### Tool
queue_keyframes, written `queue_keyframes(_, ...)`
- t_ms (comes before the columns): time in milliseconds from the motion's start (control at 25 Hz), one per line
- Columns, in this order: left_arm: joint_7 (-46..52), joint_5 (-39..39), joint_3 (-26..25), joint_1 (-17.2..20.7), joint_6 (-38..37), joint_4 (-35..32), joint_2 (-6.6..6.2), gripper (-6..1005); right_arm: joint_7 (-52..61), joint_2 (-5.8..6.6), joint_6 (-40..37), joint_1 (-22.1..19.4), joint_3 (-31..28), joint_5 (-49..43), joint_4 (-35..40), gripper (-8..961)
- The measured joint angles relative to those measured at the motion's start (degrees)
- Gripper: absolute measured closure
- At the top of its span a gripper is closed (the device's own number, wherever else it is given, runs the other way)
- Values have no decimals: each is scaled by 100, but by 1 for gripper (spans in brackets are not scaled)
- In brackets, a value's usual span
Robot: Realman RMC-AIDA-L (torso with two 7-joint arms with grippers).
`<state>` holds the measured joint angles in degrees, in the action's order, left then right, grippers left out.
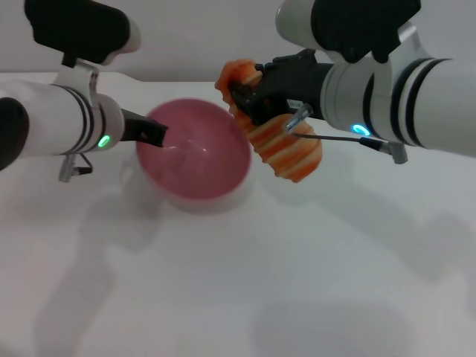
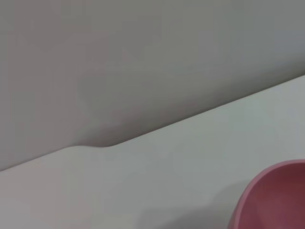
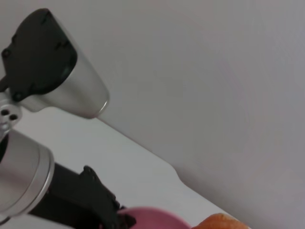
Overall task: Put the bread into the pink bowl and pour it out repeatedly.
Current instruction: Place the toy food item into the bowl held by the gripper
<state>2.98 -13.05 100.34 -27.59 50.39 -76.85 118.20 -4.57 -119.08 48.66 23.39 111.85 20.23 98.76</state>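
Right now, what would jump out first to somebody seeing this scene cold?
The striped orange bread stands out, clamped in the right gripper and held in the air beside the pink bowl's right rim. Next is the pink bowl itself, tilted toward the camera on the white table, with the left gripper at its left rim.

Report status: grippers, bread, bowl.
Right gripper holds the striped orange-brown bread loaf, beside the bowl's rim. Left gripper holds the glossy pink plastic bowl, tilted, empty. Nothing obstructing.

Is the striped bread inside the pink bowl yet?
Out: right gripper holds the orange-brown striped bread loaf beside the glossy pink plastic bowl, which looks empty.
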Motion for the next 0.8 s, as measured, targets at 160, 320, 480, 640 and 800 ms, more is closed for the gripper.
queue_keyframes(160,1,-103,128,-9,10,-102,3,959,-132,6,-391,32,127,-102,-232,640)
queue_keyframes(320,0,-235,243,8,8,-279,-3,959,-214,4,-805,65,214,-186,-544,667)
queue_keyframes(480,-3,-277,301,20,47,-372,-3,959,-223,4,-1090,98,273,-215,-754,683)
queue_keyframes(640,-6,-302,378,20,51,-438,-1,959,-227,16,-1234,166,290,-219,-898,691)
queue_keyframes(800,-8,-308,398,19,54,-457,0,959,-228,17,-1435,167,337,-221,-971,692)
